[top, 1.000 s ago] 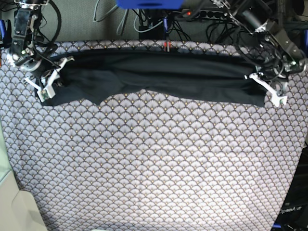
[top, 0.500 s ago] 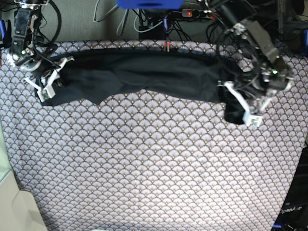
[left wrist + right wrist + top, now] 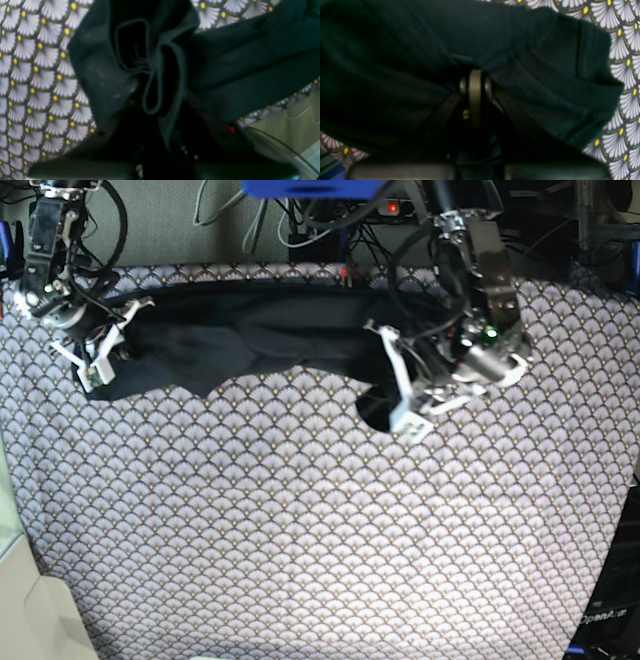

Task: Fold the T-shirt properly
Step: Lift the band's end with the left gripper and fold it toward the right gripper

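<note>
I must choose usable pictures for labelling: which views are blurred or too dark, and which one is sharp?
Left wrist view: soft focus, the T-shirt folds smear into near-black at the bottom. Right wrist view: also blurred and very dark, the cloth fills most of the frame. Base view: sharpest and evenly lit, the tablecloth scallops read clearly, though the shirt shows little detail.

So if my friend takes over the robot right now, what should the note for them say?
Left end effector: shut on one end of the T-shirt, lifted and carried in toward the middle of the tablecloth.
Right end effector: shut on the other end, at the far edge of the tablecloth.
T-shirt: a long, bunched band along the far edge, its carried end hanging in loose folds from the left end effector.
Done: both ends gripped, and one end brought about halfway across.
Left: lay the carried end onto the other half, let go, smooth it and finish the fold.
</note>
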You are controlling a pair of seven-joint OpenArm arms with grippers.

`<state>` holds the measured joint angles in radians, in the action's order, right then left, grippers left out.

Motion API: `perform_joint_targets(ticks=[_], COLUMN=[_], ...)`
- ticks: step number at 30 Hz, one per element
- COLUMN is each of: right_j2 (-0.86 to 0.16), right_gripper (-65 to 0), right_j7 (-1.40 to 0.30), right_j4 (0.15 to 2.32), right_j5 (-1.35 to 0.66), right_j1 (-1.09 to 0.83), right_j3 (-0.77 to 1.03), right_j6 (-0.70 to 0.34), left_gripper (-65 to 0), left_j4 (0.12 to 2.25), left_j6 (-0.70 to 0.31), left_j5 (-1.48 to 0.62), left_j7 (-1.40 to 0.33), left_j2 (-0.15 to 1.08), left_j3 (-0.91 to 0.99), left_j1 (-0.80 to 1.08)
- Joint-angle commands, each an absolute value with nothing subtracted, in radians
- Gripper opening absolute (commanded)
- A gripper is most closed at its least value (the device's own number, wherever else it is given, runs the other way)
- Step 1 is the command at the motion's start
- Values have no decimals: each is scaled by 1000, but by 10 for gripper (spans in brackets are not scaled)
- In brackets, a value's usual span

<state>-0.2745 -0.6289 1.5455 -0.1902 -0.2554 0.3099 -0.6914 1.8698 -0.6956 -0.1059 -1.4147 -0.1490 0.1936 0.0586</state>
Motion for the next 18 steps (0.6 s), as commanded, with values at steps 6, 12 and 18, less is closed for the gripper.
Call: perform_joint_targets(ticks=[6,12,18], right_j2=[-278,-278,-277], right_gripper=[-650,-650,-650], right_j7=[-667,-667,-667], right_j4=[1546,1546,1546], right_j5=[-174,-174,-174], right_j1=[-259,-259,-259], right_j3=[305,305,305], right_j6=[-698,-698,-698], left_gripper=[-650,-650,-650], left_j4=[1880,1876,1876], left_j6=[-698,-698,-698], left_j5=[-170,-309,-349], left_j7=[-1396,-1396,-1396], left_j2=[-157,-157,-157], left_j3=[5,-15,-31], left_j1=[51,51,44])
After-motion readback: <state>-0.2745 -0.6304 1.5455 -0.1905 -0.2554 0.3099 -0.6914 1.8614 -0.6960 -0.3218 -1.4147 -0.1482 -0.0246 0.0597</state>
